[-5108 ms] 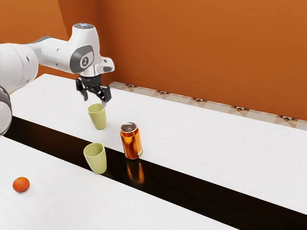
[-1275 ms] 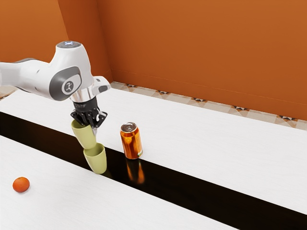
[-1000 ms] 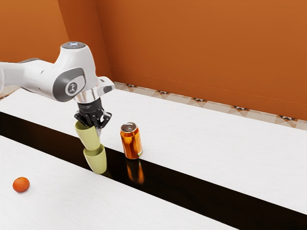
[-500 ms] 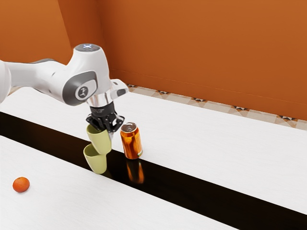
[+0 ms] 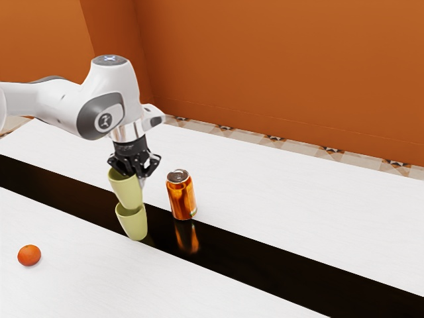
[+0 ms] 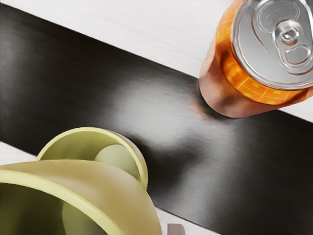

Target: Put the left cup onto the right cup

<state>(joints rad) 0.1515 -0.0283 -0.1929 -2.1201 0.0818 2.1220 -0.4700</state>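
Now, smooth tapered upper cup (image 5: 126,189) aslant on matching lower cup (image 5: 134,224)

A strip (image 5: 278,265) runs across the table (image 5: 298,192) from the exterior view's left down to its right, splitting it into a far part and a near part. The lower cup (image 5: 132,222) stands upright on the strip's near edge, toward the table's left end in that view. The upper cup (image 5: 126,189) is tilted above it, its base seemingly dipped into the lower cup's mouth, and its rim leans away from the can (image 5: 181,195). The gripper (image 5: 134,169) sits on top, clasping that rim. The can stands upright just beside the cups, on the strip's far edge at the exterior view's right of them. An orange (image 5: 29,255) lies well apart on the near part, toward the table's left end.
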